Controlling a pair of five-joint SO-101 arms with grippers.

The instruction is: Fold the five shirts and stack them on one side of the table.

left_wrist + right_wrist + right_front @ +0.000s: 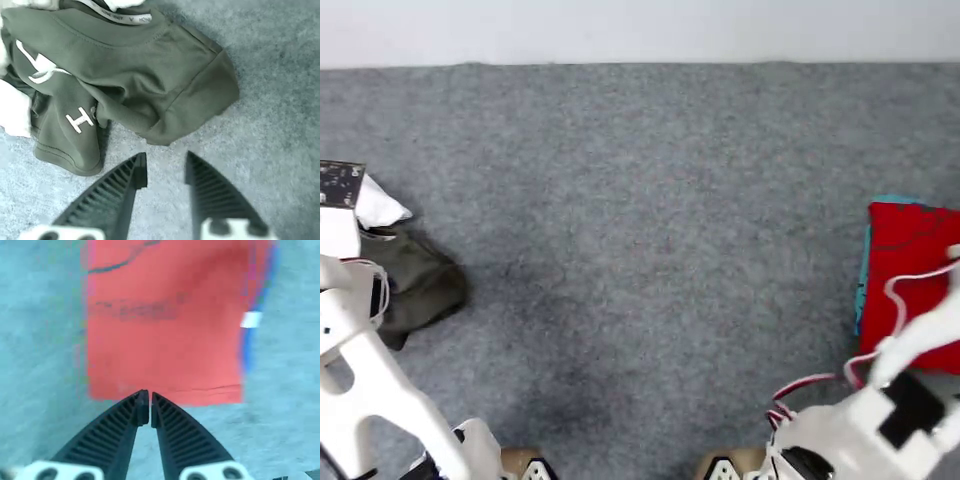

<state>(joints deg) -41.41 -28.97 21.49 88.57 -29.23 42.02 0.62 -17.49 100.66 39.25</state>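
A crumpled olive-green shirt (418, 283) with white print lies at the table's left edge, on top of a white garment (378, 205). In the left wrist view the olive shirt (135, 80) sits just beyond my left gripper (166, 170), whose fingers stand slightly apart with nothing between them. At the right edge a folded red shirt (910, 262) rests on a teal one (863, 285). My right gripper (149, 407) hovers at the near edge of the red shirt (165, 320), fingers shut and holding nothing. A blue edge (246, 347) peeks from under the red.
Grey felt (650, 230) covers the table. The left arm's white body (365, 370) and the right arm's white body (880, 410) stand at the front corners. A pale wall runs along the far edge.
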